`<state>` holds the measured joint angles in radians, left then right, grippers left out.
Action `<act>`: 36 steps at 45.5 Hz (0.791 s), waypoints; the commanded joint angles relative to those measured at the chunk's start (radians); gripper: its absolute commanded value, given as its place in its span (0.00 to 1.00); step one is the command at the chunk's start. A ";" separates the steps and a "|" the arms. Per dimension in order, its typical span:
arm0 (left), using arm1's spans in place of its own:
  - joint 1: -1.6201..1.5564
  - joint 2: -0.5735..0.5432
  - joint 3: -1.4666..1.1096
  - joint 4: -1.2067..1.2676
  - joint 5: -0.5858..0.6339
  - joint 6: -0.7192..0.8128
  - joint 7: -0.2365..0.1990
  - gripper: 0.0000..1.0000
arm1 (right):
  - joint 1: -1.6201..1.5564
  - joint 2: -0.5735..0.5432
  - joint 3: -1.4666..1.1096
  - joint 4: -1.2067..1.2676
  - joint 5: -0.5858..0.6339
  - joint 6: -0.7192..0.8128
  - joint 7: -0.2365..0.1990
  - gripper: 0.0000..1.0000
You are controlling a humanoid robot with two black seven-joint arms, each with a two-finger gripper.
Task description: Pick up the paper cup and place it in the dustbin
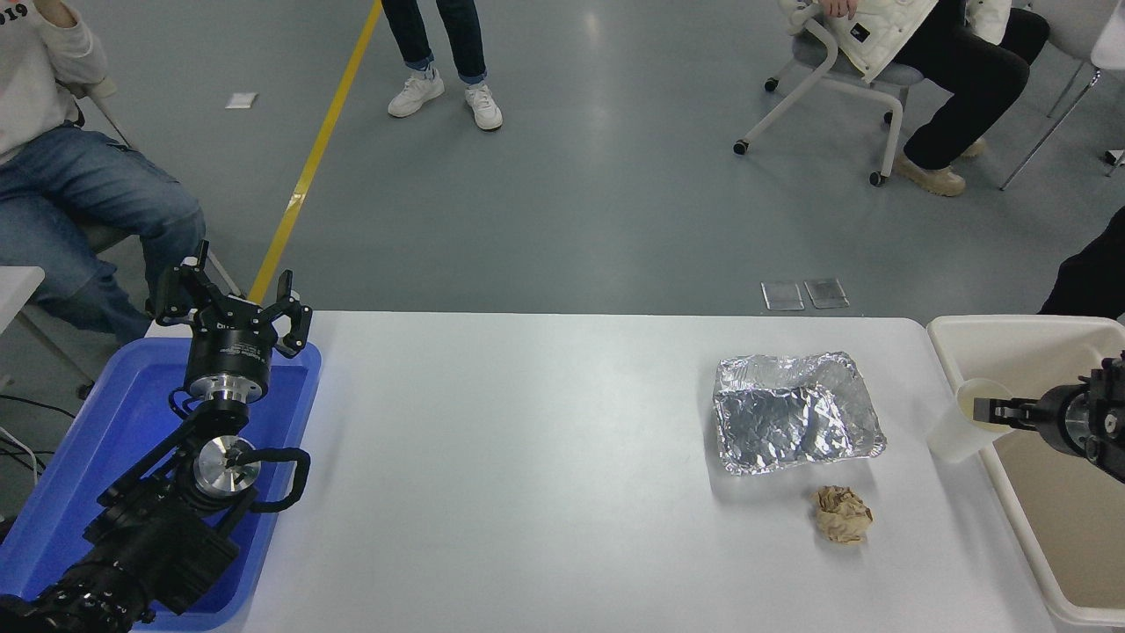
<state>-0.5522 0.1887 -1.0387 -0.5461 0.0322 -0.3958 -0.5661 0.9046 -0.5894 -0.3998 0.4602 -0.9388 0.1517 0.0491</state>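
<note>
Reaching in from the 3 o'clock edge, the right claw [991, 409] sits at the rim of the paper cup [965, 422]; one dark finger lies across the cup's mouth. Whether the claw is clamped on the rim or only resting against it cannot be told from this view.

Paper cup: white, tapered, cream inside, tilted with its mouth leaning toward 3 o'clock. It stands at the 3 o'clock end of the white bench [545, 457], just beside the near wall of the dustbin [1019, 330], its rim overlapping the bin's edge in the picture. Cannot tell if its base is on the bench or lifted clear.

Dustbin: large cream rectangular bin with thick rim, off the bench's 3 o'clock end, partly cut by the picture edge. The right arm's wrist hangs over its interior.

Silver foil tray [795, 424]: crinkled, lying flat on the bench, near the cup on its 9 o'clock side, not touching it.

Brown paper ball [843, 514]: crumpled, on the bench just at 6 o'clock of the foil tray, apart from it.

Left claw [233, 303]: fingers spread open, holding nothing, parked above the blue tray [88, 448] at the bench's 9 o'clock end.

Beyond the bench at 12 o'clock: a yellow floor line [312, 158], a standing person's legs [439, 53], and seated persons at both far corners.
</note>
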 commanded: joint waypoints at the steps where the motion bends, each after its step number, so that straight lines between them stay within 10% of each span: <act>1: 0.000 0.000 0.000 0.000 0.000 0.000 0.000 0.99 | -0.019 0.010 0.021 -0.018 0.000 -0.003 0.000 0.30; 7: 0.000 0.000 -0.001 0.000 0.000 0.000 -0.001 0.99 | -0.019 0.010 0.033 -0.015 0.000 0.000 0.001 0.00; 25: 0.000 0.000 -0.001 0.000 0.000 0.000 0.000 0.99 | 0.033 -0.007 0.036 0.041 0.005 0.017 0.006 0.00; 36: 0.000 0.000 0.000 0.000 0.000 0.000 0.000 0.99 | 0.272 -0.237 -0.013 0.317 -0.005 0.132 -0.005 0.00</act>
<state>-0.5523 0.1887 -1.0402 -0.5461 0.0323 -0.3958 -0.5669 0.9909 -0.6629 -0.3728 0.5711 -0.9354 0.1913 0.0515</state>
